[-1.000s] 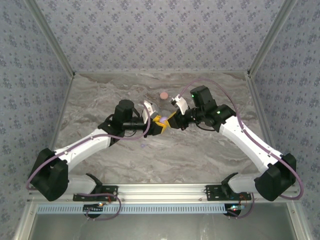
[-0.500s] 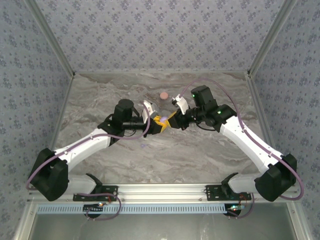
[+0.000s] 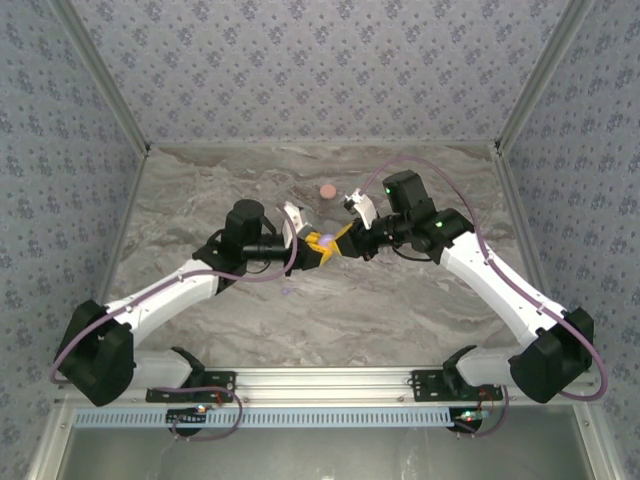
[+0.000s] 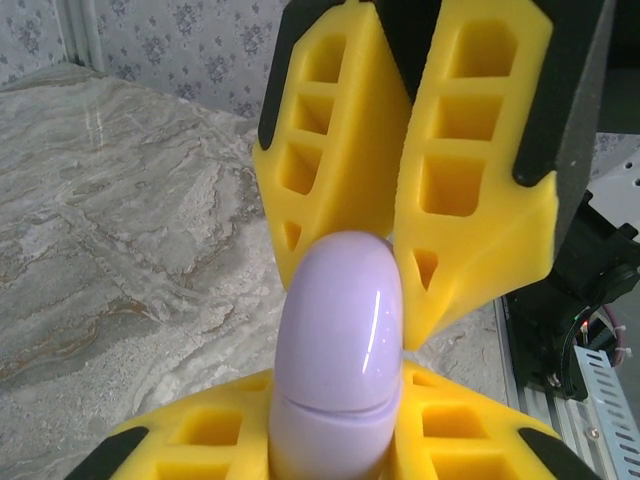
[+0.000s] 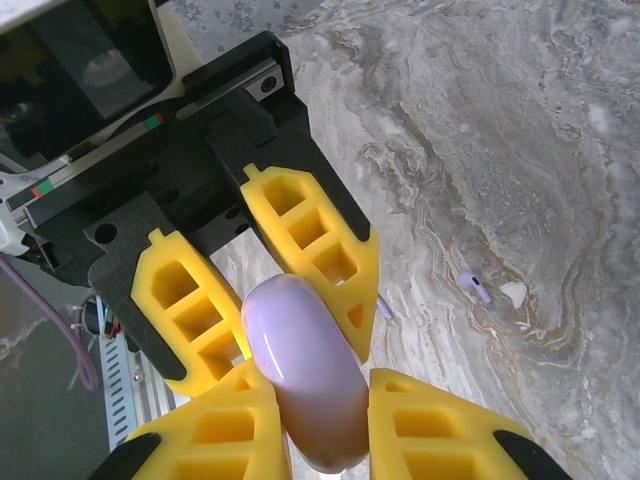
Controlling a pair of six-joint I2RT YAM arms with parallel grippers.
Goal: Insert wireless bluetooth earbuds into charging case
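The lavender charging case is a smooth rounded shell with its lid seam closed, held above the table between both grippers. My left gripper is shut on its lower part, and my right gripper is shut on its other end. In the top view the two grippers meet nose to nose, the left gripper and the right gripper, with the case between the yellow fingers. One lavender earbud lies on the marble below, and a second small lavender piece peeks out beside a left finger.
A salmon-pink round disc lies on the marble table behind the grippers. A tiny lavender earbud lies in front of the left arm. Patterned walls close the table on three sides.
The left wrist has shifted slightly to the left and its fingers have drawn in on the case. The right arm has hardly moved.
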